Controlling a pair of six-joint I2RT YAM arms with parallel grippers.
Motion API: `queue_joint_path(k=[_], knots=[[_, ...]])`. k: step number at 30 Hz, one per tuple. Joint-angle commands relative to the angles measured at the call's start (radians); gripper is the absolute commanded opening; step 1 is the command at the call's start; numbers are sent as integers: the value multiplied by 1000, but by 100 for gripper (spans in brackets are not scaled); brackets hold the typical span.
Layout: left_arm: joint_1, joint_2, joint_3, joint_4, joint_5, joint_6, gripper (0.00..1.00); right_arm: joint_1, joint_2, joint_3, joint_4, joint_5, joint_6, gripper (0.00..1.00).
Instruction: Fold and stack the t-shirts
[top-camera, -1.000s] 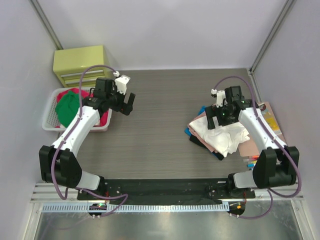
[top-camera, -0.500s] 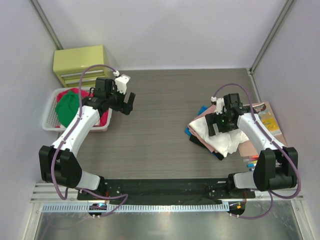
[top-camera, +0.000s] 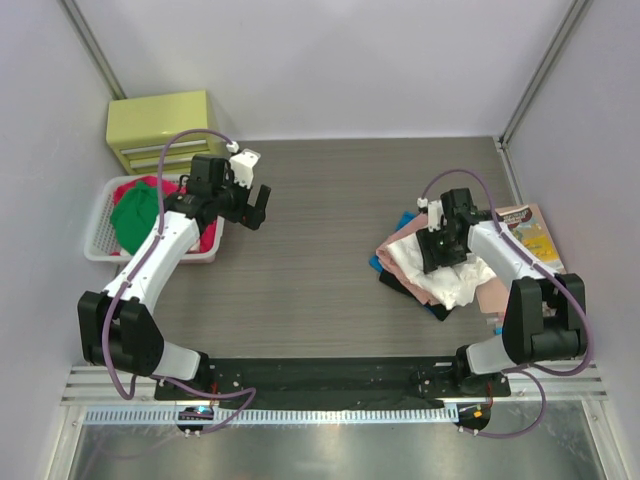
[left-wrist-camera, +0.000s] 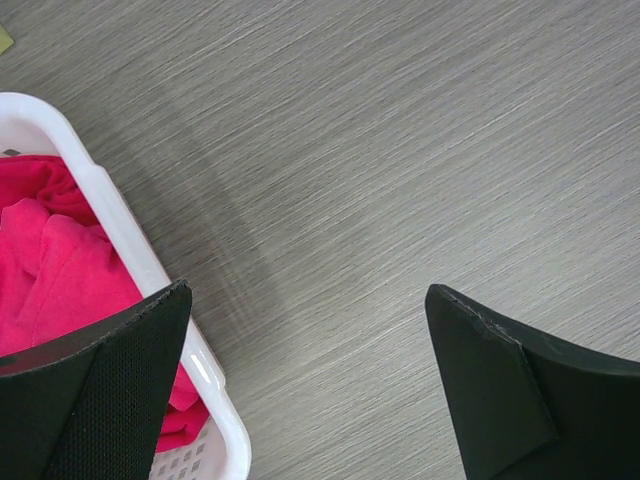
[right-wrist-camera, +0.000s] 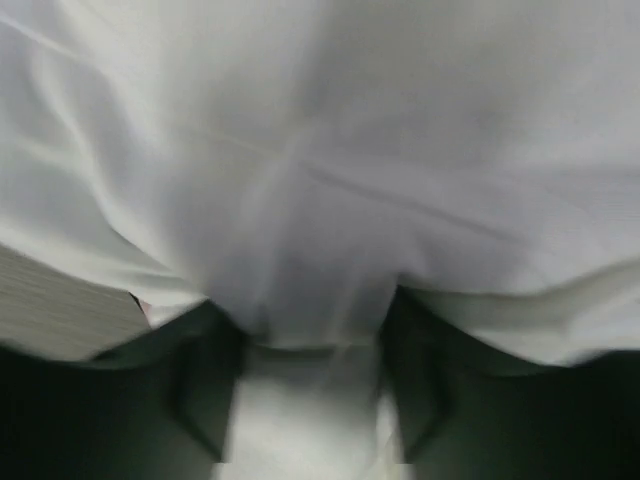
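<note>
We are seeing the right pincer (top-camera: 437, 256) pressing down into the pile of shirts at the right of the top view. In its own blurred wrist view it is pinching a raised fold of the white t-shirt (right-wrist-camera: 320, 150) between its two dark fingers (right-wrist-camera: 205, 395). That shirt is lying rumpled on top of the pile, and a salmon-pink t-shirt (top-camera: 497, 298) is showing at the pile's left edge. A thin book (top-camera: 530, 235) is lying just beside the pile, toward the right edge of the frame.

The left pincer (top-camera: 258, 208) is hanging spread wide over the bare grey surface (top-camera: 320, 260), just beside the white basket (top-camera: 97, 228) at the left. In the basket, a green t-shirt (top-camera: 135, 218) is lying bunched on a magenta t-shirt (left-wrist-camera: 50, 270).
</note>
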Motion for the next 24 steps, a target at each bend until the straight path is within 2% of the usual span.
queue_joint_path(k=[1,4,6,7,11,16,24], knots=[[0,-43,28,16,14,0,100,6,-14,4,17,22,0,37],[-1,-46,20,19,16,3,100,6,-55,4,17,5,3,64],[0,-41,24,19,17,3,100,6,-72,7,5,8,-2,68],[0,-39,27,17,20,0,100,6,-83,9,0,16,-6,77],[0,-35,40,14,30,-5,100,4,-94,18,-23,28,-22,98],[0,-43,40,10,31,-3,100,6,-114,92,-87,22,-34,100],[0,-53,27,11,28,6,100,4,-318,242,-205,-30,-28,100]])
